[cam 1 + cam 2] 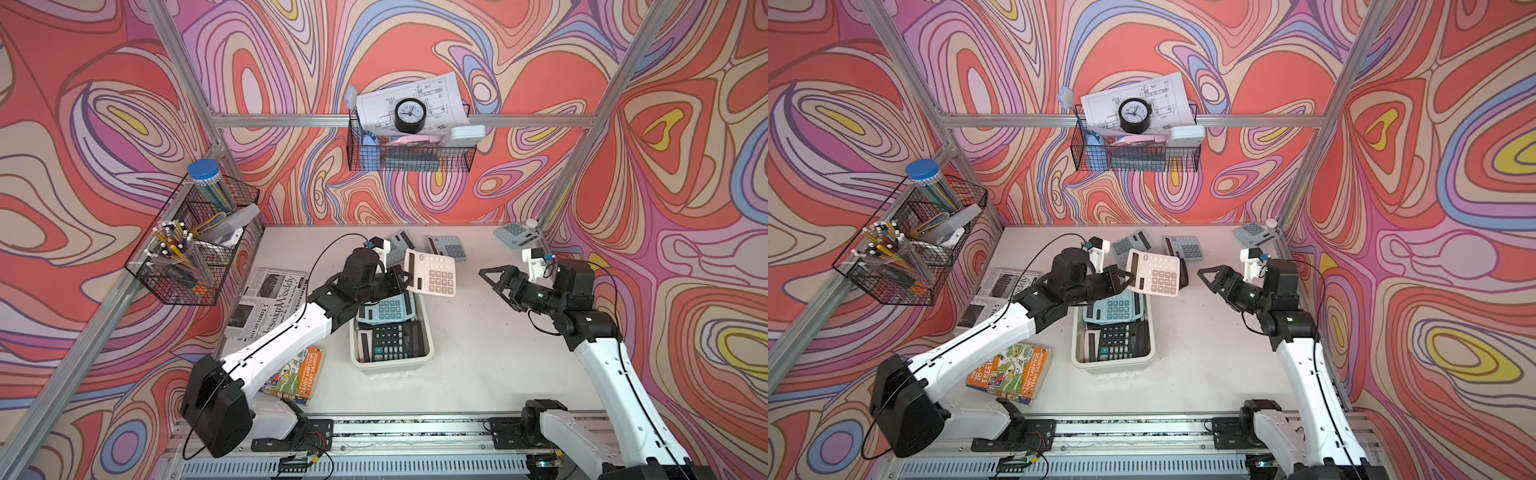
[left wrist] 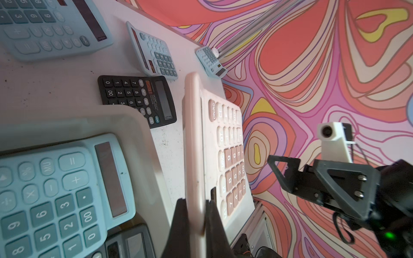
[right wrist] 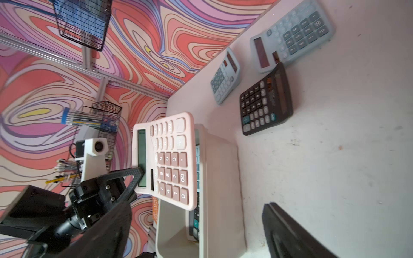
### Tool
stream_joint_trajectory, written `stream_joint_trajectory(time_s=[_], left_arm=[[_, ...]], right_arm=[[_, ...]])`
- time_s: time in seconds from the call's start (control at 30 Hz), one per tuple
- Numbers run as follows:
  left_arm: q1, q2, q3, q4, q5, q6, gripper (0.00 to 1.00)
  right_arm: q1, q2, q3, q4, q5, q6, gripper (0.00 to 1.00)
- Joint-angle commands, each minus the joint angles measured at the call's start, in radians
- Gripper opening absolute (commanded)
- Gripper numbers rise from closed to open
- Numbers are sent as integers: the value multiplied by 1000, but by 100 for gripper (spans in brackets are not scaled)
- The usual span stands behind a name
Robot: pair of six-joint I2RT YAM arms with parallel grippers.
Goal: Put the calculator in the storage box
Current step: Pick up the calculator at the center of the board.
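Calculator (image 1: 430, 274), pink | clamped at display edge in my left hand (image 1: 402, 277), aloft above storage box (image 1: 390, 365) far rim, likely for lowering in | my right hand (image 1: 491, 284) spread apart, empty, nearby.

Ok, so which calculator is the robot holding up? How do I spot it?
Find the cream storage box in the middle of the white table. Just above its far end, the left hand grips a calculator by its edge. It is the only pink one; the others are blue or black.
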Motion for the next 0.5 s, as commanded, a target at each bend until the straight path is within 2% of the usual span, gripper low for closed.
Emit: stream_joint_trajectory(time_s=[0.0, 0.17, 0.27, 0.47], left_arm=[[9, -117, -52, 38, -13, -22, 0], [24, -263, -135, -4, -21, -46, 0], [35, -329, -177, -30, -6, -64, 0], [55, -430, -270, -40, 15, -113, 0]], right_arm=[[-1, -12, -62, 217, -157, 129, 91], [5, -27, -156, 401, -219, 250, 85], [21, -21, -173, 439, -227, 276, 81], [135, 4, -169, 509, -195, 292, 80]])
